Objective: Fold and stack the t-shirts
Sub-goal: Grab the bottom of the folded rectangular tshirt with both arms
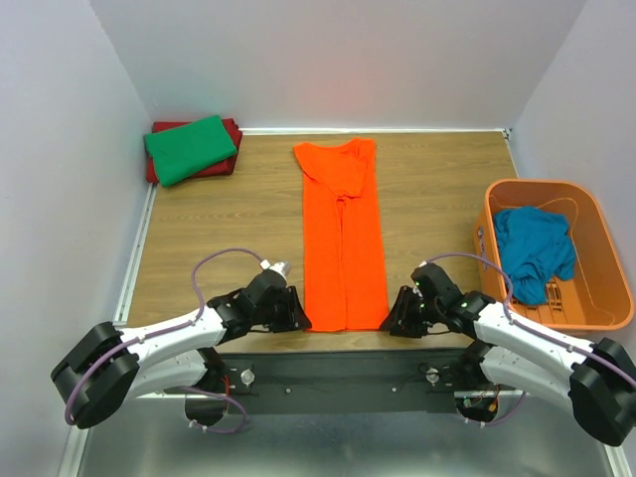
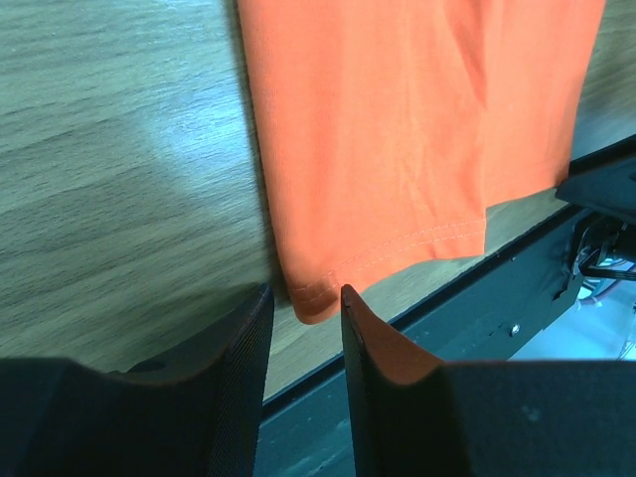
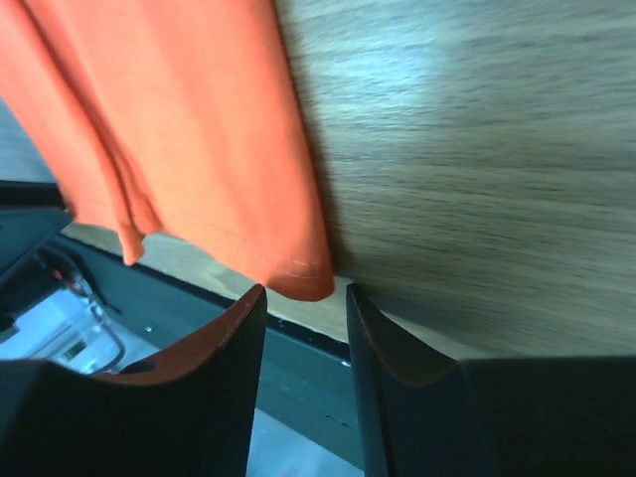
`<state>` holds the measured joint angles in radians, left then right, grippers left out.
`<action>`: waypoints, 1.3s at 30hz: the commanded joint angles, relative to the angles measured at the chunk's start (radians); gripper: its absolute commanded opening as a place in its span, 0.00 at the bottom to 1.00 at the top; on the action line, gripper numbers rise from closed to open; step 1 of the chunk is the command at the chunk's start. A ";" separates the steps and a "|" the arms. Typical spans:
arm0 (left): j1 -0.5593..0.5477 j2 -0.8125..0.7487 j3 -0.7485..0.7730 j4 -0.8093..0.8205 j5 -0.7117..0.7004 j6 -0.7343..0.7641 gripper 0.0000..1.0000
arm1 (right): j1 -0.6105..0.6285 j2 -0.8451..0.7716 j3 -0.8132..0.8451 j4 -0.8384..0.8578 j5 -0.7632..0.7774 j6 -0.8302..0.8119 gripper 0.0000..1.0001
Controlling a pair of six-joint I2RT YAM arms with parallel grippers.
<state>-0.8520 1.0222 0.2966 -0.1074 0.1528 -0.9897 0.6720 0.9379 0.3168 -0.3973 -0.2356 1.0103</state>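
**At the near edge of the desk (image 1: 229, 238): hem corners bracketed**

Far left, a green tee (image 1: 191, 147) lies folded on a dark red tee (image 1: 233, 131). My left end effector (image 2: 303, 298), released, straddles one hem corner of the orange tee (image 1: 343, 238), a long flat strip mid-desk. My right end effector (image 3: 303, 293), also unclenched, straddles the other. A teal tee (image 1: 535, 248) sits crumpled in the basket (image 1: 537, 185).

Bright even light; pale glare on the table (image 3: 477, 60); wrist views softly blurred
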 commanded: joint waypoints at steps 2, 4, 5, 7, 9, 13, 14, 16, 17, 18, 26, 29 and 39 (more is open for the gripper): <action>0.001 -0.007 -0.031 -0.008 0.025 -0.010 0.40 | -0.006 0.018 -0.041 0.058 -0.038 0.016 0.44; 0.001 -0.005 -0.034 -0.008 0.025 -0.013 0.40 | -0.006 0.016 -0.041 0.060 -0.031 0.020 0.44; -0.002 -0.001 -0.037 -0.008 0.027 -0.015 0.40 | -0.008 0.016 -0.042 0.060 -0.025 0.022 0.44; -0.007 0.012 -0.034 -0.008 0.025 -0.018 0.40 | -0.009 0.016 -0.048 0.061 -0.021 0.024 0.44; -0.018 0.022 -0.030 -0.008 0.024 -0.017 0.40 | -0.011 0.016 -0.054 0.064 -0.019 0.028 0.44; -0.027 0.035 -0.028 -0.005 0.014 -0.027 0.38 | -0.015 0.009 -0.067 0.066 -0.011 0.033 0.41; -0.028 0.036 -0.027 -0.003 0.014 -0.030 0.38 | -0.018 0.006 -0.071 0.066 -0.005 0.033 0.41; -0.038 0.035 -0.025 -0.002 0.014 -0.035 0.36 | -0.022 0.006 -0.071 0.067 -0.004 0.027 0.41; -0.041 0.033 -0.024 -0.003 0.013 -0.040 0.35 | -0.023 0.010 -0.071 0.068 -0.004 0.025 0.41; -0.042 0.033 -0.021 -0.003 0.014 -0.041 0.34 | -0.025 0.012 -0.068 0.069 -0.004 0.019 0.41; -0.045 0.018 0.041 -0.034 0.002 -0.030 0.06 | -0.025 0.044 0.002 0.074 -0.014 -0.036 0.17; -0.045 0.015 0.096 -0.067 -0.035 -0.006 0.00 | -0.025 0.068 0.037 0.071 -0.034 -0.065 0.03; 0.040 0.113 0.358 -0.124 -0.085 0.121 0.00 | -0.025 0.148 0.215 0.068 -0.018 -0.136 0.01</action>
<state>-0.8566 1.1057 0.5980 -0.1974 0.1062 -0.9398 0.6525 1.0580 0.4484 -0.3195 -0.2668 0.9264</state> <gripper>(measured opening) 0.009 0.012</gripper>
